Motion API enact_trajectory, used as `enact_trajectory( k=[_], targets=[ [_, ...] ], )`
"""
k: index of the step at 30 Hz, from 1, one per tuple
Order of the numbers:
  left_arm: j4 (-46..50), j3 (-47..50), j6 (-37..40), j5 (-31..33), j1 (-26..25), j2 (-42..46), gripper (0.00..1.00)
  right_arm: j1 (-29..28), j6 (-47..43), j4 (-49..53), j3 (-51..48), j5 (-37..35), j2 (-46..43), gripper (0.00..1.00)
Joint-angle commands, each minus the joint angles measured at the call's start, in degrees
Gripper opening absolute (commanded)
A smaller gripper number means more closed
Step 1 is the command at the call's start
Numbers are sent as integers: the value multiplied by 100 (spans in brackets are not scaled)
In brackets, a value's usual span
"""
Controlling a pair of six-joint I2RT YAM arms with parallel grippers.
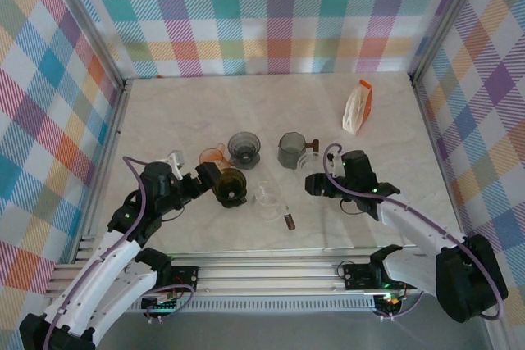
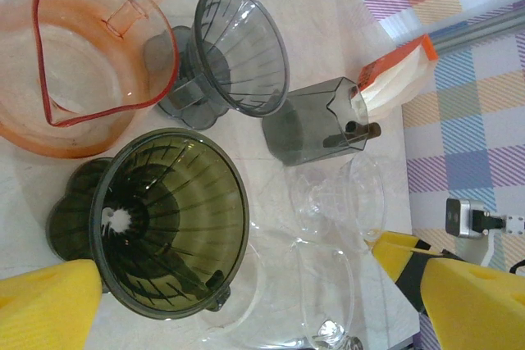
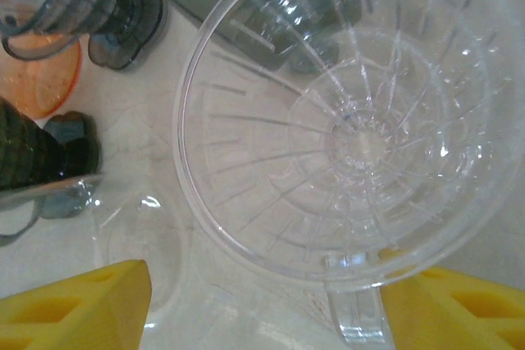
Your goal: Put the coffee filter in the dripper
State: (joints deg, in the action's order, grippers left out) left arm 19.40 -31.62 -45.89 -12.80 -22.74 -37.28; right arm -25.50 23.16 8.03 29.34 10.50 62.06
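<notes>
White coffee filters (image 1: 354, 112) stand in an orange holder at the back right, and their holder also shows in the left wrist view (image 2: 395, 79). A dark olive dripper (image 1: 230, 186) stands upright by my left gripper (image 1: 218, 183). That gripper (image 2: 262, 313) is open, with the olive dripper (image 2: 164, 223) beside its left finger. A clear dripper (image 3: 353, 120) sits close under my right gripper (image 3: 267, 305). Its rim and handle lie between the wide-apart yellow fingers, the handle next to the right finger. Nothing is gripped.
An orange pitcher (image 1: 212, 155), a grey dripper (image 1: 244, 148) and a grey many-sided cup (image 1: 291, 151) crowd the table's middle. Clear glassware (image 1: 269, 197) and a small brown piece (image 1: 289, 220) lie between the grippers. Checked walls enclose the table.
</notes>
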Motion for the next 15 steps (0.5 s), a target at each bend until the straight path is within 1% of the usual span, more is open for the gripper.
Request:
enact_trajectory(
  k=[1,4,6,11,15],
  targets=[
    [-59,76,-104,40,-46,43,100,-140,-97,318,-22,-421,-44,71],
    [-62,77,-130,50,-46,40,100,-182,-127,454,31,-677,74,68],
    [-65,77,-163,46,-46,37,100,-205,-136,490,55,-801,151,63],
    [-76,77,-192,40,-45,36,100,-237,-175,367,91,-934,336,55],
    [-72,83,-192,49,-45,19,100,-287,-258,275,179,-979,528,51]
  ],
)
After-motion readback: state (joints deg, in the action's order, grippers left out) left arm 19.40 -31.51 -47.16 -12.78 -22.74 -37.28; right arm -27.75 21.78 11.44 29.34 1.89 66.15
